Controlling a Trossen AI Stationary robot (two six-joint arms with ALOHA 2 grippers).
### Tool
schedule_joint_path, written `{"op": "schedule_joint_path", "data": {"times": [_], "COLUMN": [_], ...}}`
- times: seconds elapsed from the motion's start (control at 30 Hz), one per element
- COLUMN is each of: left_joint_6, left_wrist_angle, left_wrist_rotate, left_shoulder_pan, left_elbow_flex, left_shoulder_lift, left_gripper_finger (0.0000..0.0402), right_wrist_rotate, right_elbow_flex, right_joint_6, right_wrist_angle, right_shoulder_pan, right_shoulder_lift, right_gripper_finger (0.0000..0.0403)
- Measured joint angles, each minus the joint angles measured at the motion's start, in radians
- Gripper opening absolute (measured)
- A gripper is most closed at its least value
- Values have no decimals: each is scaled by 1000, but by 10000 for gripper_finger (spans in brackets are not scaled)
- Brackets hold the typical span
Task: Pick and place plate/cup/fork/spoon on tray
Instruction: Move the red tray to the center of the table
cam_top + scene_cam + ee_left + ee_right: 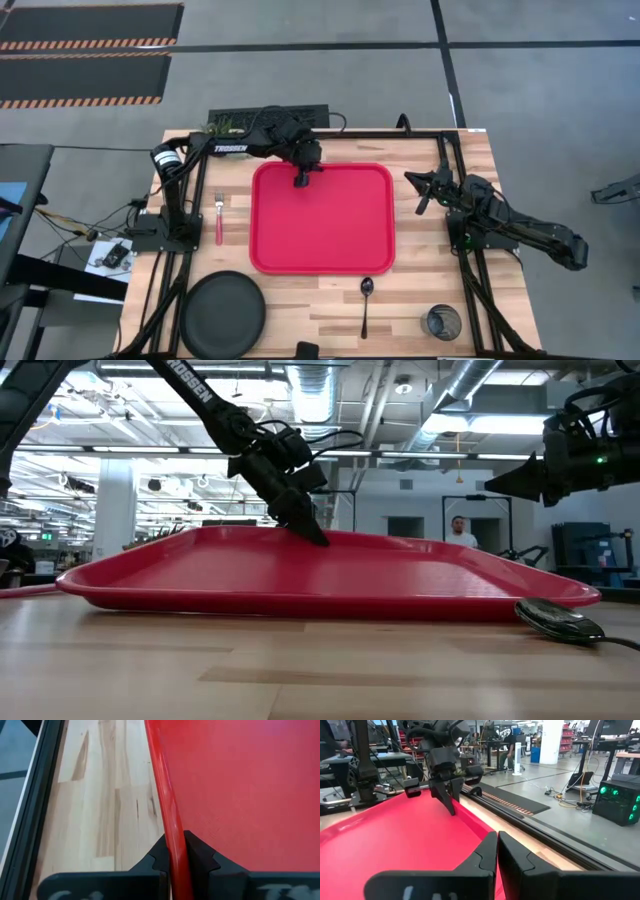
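The red tray [320, 218] lies in the middle of the table. My left gripper [300, 181] is at the middle of the tray's far edge, shut on its rim. My right gripper [420, 200] hovers to the right of the tray, shut and empty; it also shows in its own wrist view [497, 852]. The red-handled fork [219, 218] lies on the table left of the tray. The black plate [222, 312] sits at the near left, and the dark spoon [366, 305] lies just in front of the tray. The cup [442, 322] stands at the near right. My left gripper pinches the tray's far rim [172, 837] between its two fingers, one inside the tray and one outside it. The fingers [312, 530] come down slanting from the far left. The tray's near part lies on the table; whether the far edge is raised, I cannot tell.
Black frame rails [452, 200] run along the table's left and right sides and its far edge. Bare wood lies between the tray and the near edge, around the spoon. People stand far off in the room behind the table.
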Motion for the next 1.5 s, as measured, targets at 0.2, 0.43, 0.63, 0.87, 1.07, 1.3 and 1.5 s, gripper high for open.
{"op": "schedule_joint_path", "data": {"times": [0.2, 0.43, 0.63, 0.87, 1.07, 1.3, 1.5], "left_joint_6": [-17, -33, -41, -41, -48, -49, -52], "left_wrist_angle": [24, 20, 11, 7, 5, 5, 5], "left_wrist_rotate": [0, -2, 1, 8, 18, 30, 33], "left_shoulder_pan": [0, -4, -4, -2, -4, -5, -5], "left_elbow_flex": [0, 0, 0, 0, 0, 1, 1], "left_shoulder_lift": [0, 0, 0, 0, -1, -1, -1], "left_gripper_finger": [14, 14, 14, 14, 14, 14, 14], "right_wrist_rotate": [0, 0, 0, 0, 0, 0, 0], "right_elbow_flex": [0, 0, 0, 0, 0, 0, 0], "right_joint_6": [0, 0, 0, 0, 0, 0, 0], "right_wrist_angle": [0, 0, 0, 0, 0, 0, 0], "right_shoulder_pan": [0, 0, 0, 0, 0, 0, 0], "right_shoulder_lift": [0, 0, 0, 0, 0, 0, 0], "right_gripper_finger": [40, 40, 40, 40, 40, 40, 40]}}
